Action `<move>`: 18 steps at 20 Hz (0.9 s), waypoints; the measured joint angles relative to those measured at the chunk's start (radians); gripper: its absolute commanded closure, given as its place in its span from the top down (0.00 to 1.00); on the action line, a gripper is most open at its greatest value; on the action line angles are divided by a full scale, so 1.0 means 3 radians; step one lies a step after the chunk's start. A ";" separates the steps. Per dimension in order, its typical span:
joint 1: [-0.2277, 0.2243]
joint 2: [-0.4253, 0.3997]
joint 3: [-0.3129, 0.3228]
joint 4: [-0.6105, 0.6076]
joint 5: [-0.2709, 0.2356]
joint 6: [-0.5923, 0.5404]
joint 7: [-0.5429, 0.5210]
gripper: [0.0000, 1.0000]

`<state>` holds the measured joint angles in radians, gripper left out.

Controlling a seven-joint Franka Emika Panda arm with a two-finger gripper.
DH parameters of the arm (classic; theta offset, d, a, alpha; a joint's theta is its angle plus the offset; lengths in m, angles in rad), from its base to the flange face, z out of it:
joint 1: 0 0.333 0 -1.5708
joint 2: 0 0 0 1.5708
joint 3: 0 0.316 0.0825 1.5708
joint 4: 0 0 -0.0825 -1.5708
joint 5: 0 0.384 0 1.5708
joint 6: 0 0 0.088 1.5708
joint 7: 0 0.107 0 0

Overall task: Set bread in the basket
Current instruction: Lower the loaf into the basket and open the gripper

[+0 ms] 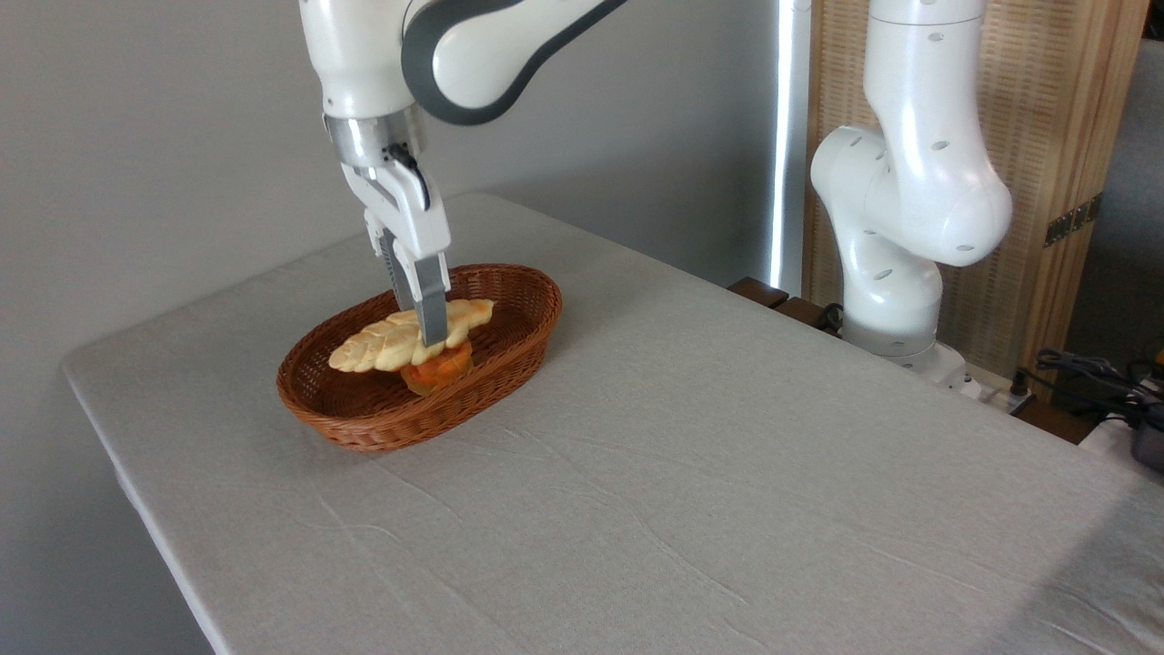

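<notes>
- Your bread (400, 335) is over the basket (382, 428) right now, lying roughly level along the basket's long axis, with its underside sitting on or just above the small orange bun (441, 368) inside. You can't tell from here whether the two touch.
- The claw (426, 338) is clamped across the loaf, a little right of the loaf's middle, one finger on the near side and one behind. The loaf's long left end sticks out free beyond it.
- The basket itself sits on the counter (682, 509) near the far left corner. The bun is in the right half of the basket, and the left half of the floor looks bare under the loaf's tip.
- Progress, as you'd judge it: the carry looks done and the loaf is inside the rim line. What's left is the release and pulling the claw up clear.
- Watch out: with the bun underneath, the loaf may tip toward the basket's left end when you let go. The flared sides should catch it.
- Nothing else on the counter lies near the basket.
</notes>
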<state>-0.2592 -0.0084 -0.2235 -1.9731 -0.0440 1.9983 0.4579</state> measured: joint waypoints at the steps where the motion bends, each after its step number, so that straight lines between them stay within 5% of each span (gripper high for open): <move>1: 0.0001 0.0039 -0.0002 0.0002 0.0000 0.0001 0.0000 1.00; 14: 0.0064 0.0119 0.0042 0.0228 -0.0108 -0.0002 -0.0003 1.00; 18: 0.0105 0.0118 0.0263 0.0378 -0.0177 -0.0139 0.0002 1.00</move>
<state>-0.2276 0.0271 -0.1445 -1.8596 -0.0971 1.9566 0.4584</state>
